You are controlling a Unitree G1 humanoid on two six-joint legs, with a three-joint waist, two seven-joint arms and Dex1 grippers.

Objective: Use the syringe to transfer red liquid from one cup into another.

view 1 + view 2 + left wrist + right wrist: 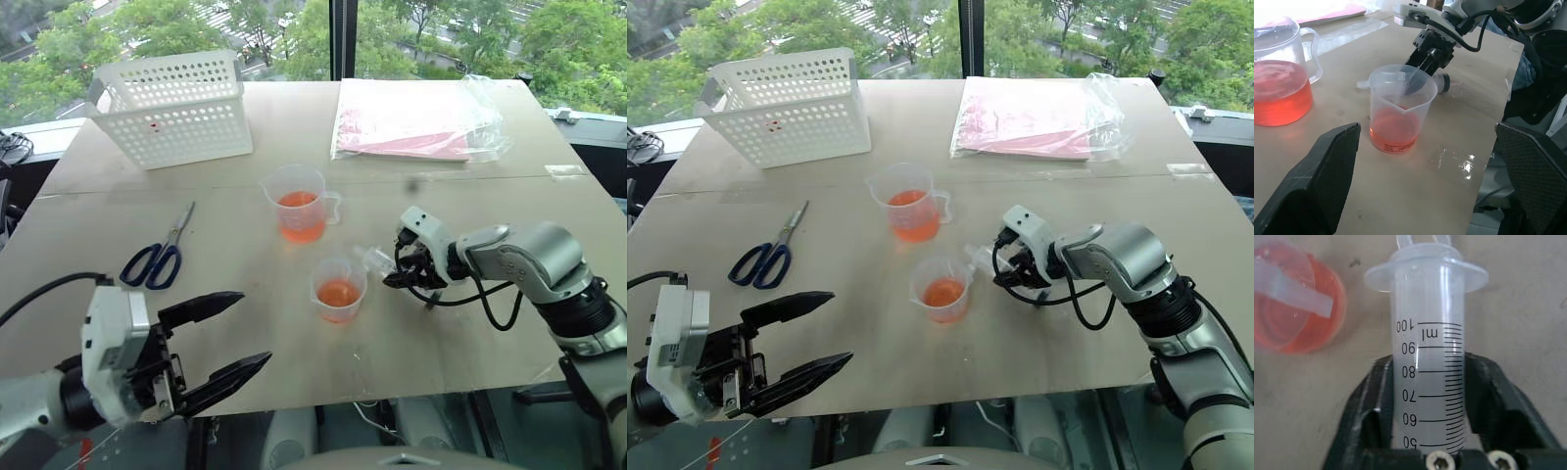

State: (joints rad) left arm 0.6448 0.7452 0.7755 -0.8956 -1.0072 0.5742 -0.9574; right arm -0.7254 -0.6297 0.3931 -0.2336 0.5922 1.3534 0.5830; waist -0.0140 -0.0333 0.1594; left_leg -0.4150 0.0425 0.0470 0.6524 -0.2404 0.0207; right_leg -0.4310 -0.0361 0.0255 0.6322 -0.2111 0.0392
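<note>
A clear syringe [1430,357] with a black ml scale lies on the table just right of the small cup [339,289], which holds a little red liquid. My right gripper [407,272] is shut on the syringe's barrel, one finger [1376,396] on each side. A larger handled cup [299,204] with more red liquid stands behind the small one. Near the table's front left edge my left gripper [253,329] hangs open with nothing between its fingers, pointing toward the small cup [1398,110].
A white perforated basket [176,106] stands at the back left. Blue-handled scissors [157,257] lie left of the cups. A pink sheet in a clear plastic bag [416,119] lies at the back right. The table's front edge [392,397] runs some way below the small cup.
</note>
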